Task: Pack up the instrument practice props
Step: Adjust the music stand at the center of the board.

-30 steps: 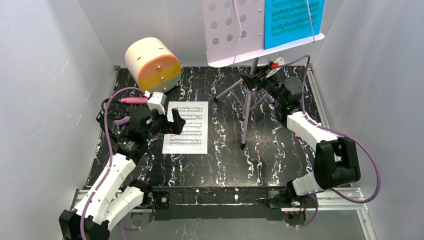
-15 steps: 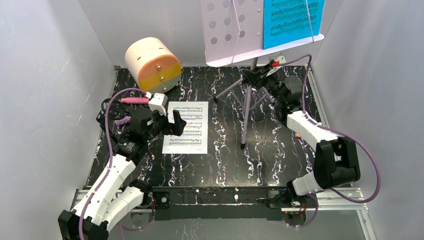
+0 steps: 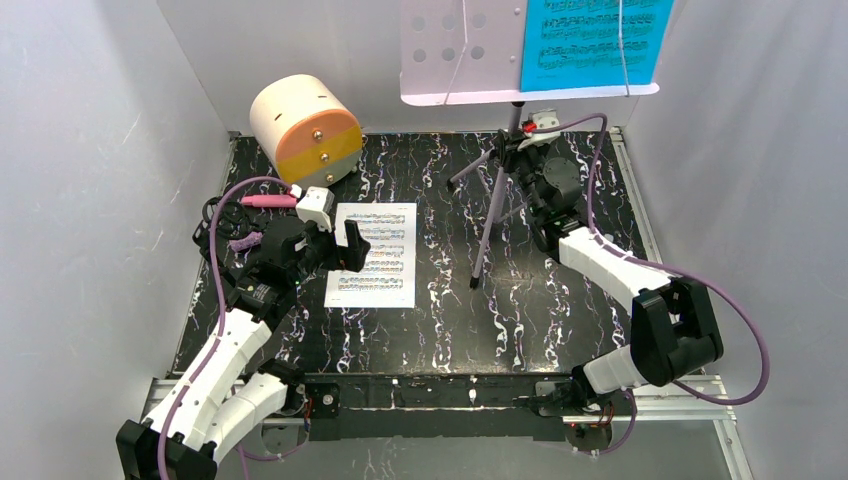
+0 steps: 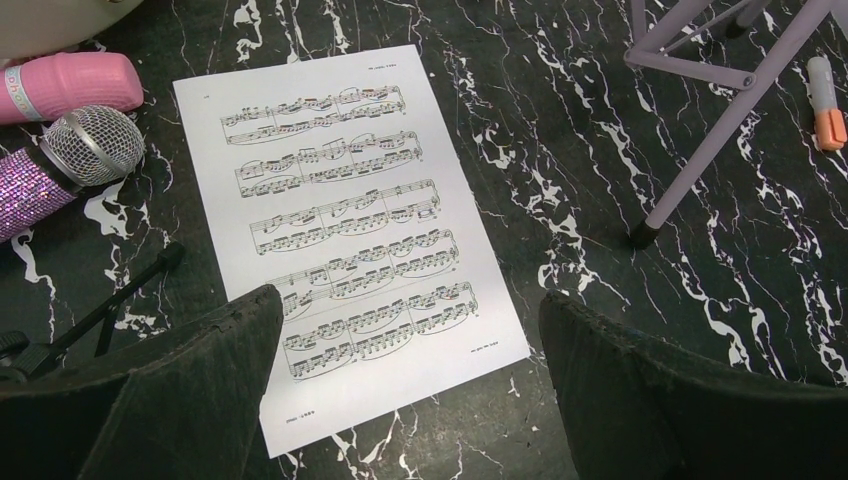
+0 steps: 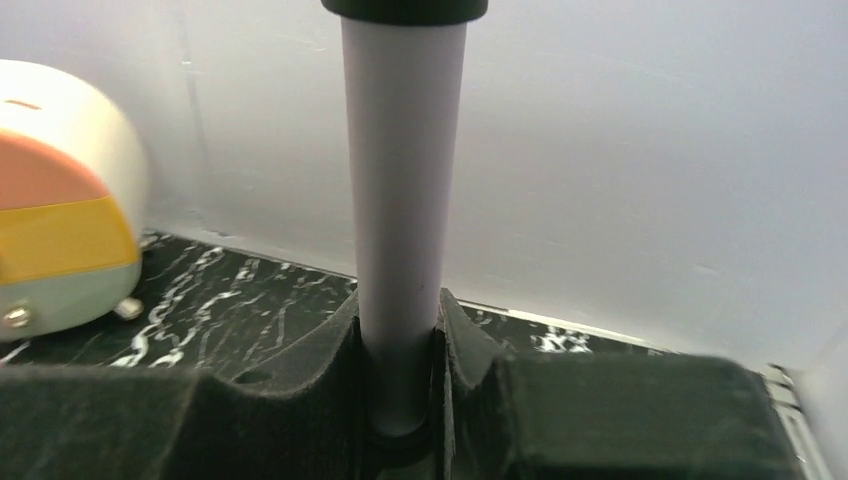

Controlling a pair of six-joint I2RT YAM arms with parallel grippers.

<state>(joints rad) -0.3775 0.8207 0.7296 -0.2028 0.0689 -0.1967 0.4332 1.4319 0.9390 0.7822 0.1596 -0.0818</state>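
Observation:
My right gripper [image 3: 512, 152] is shut on the lilac pole [image 5: 400, 200] of the music rack [image 3: 455, 50], just under its perforated shelf. A blue sheet-music page [image 3: 590, 40] rests on the shelf. The rack's tripod legs [image 3: 484, 230] hang tilted over the mat. My left gripper [image 3: 335, 243] is open above the white sheet-music page [image 3: 375, 255], which also shows in the left wrist view [image 4: 340, 220]. A pink toy microphone [image 4: 65, 85], a purple silver-headed microphone [image 4: 75, 160] and a thin black tripod [image 4: 100, 315] lie left of the page.
A cream cylinder box [image 3: 305, 125] with an orange-grey face stands at the back left. An orange marker [image 4: 825, 95] lies on the black marbled mat [image 3: 560, 310]. White walls close in the left, back and right sides.
My right gripper has swung the music rack upright. The shelf now sits level, and the legs have moved slightly. The left arm has not moved.

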